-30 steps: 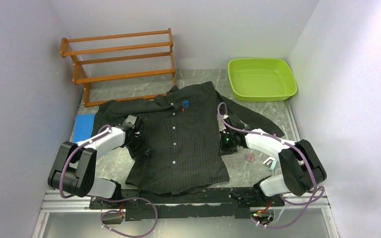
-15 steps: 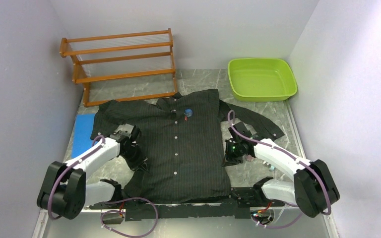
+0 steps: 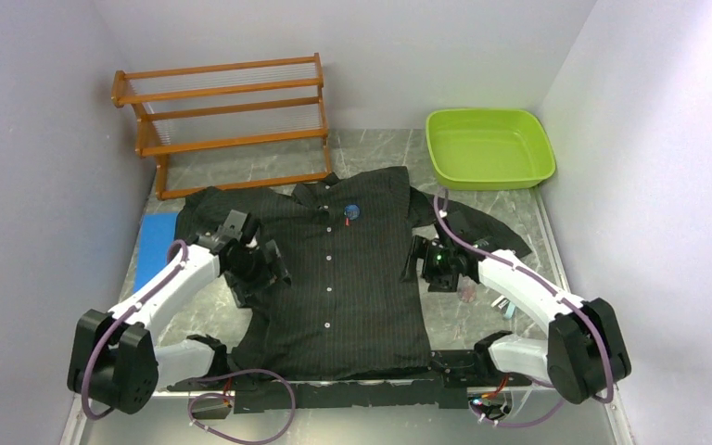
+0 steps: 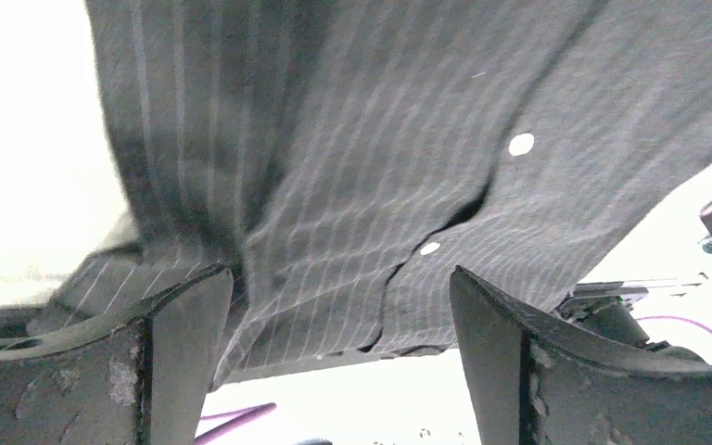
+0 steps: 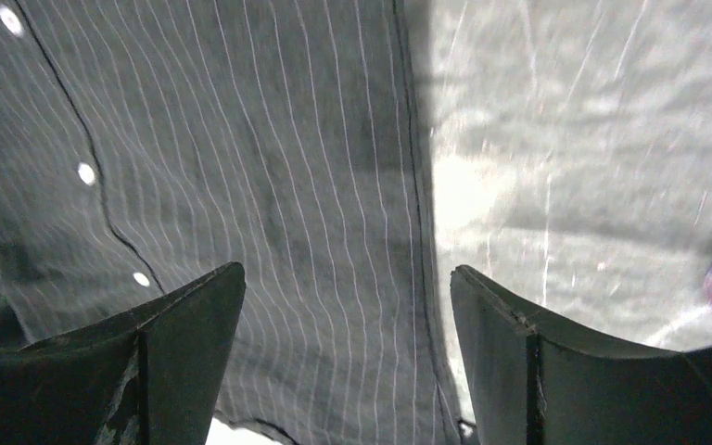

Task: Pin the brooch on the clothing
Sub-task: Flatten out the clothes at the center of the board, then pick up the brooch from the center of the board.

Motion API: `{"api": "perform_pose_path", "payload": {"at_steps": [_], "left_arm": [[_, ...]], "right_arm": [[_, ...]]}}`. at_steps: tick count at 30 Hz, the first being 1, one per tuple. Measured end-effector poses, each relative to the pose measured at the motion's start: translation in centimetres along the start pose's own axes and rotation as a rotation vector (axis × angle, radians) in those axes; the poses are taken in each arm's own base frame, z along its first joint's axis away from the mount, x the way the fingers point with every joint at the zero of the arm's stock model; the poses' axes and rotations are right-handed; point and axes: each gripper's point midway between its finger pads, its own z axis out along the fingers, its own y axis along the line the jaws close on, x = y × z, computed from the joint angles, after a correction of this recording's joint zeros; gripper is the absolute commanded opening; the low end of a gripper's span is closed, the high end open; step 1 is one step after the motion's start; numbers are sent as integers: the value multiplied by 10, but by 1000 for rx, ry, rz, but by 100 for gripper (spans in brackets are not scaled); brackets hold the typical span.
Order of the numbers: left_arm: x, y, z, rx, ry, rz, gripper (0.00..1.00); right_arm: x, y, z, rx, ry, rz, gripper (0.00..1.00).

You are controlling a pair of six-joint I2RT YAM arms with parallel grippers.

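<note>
Your left gripper (image 3: 264,264) and right gripper (image 3: 417,264) are hanging released, jaws spread, flanking the pinstriped shirt (image 3: 352,287); the blue brooch (image 3: 352,211) is sitting below its collar.

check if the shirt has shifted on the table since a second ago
Yes. The shirt slid toward the arms' bases: its collar now lies farther from the wooden rack, and the brooch on it came nearer too.
</note>
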Motion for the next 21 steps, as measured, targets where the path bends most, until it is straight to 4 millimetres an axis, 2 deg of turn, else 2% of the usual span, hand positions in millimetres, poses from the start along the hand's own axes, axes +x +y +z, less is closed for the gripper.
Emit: {"api": "perform_pose_path", "payload": {"at_steps": [4, 8, 11, 16, 21], "left_arm": [[-27, -32, -15, 70, -72, 107, 94], [-49, -65, -29, 164, -144, 211, 94], [-58, -86, -33, 226, -166, 273, 91], [-60, -113, -20, 274, -145, 342, 91], [-45, -141, -2, 323, -77, 421, 90]], "right_arm": [[-30, -6, 5, -45, -43, 92, 84], [-59, -28, 2, -60, -98, 202, 83], [-71, -43, -4, -36, -144, 237, 82], [-80, -61, -23, 45, -238, 259, 79], [-87, -87, -46, 154, -353, 340, 75]]}}
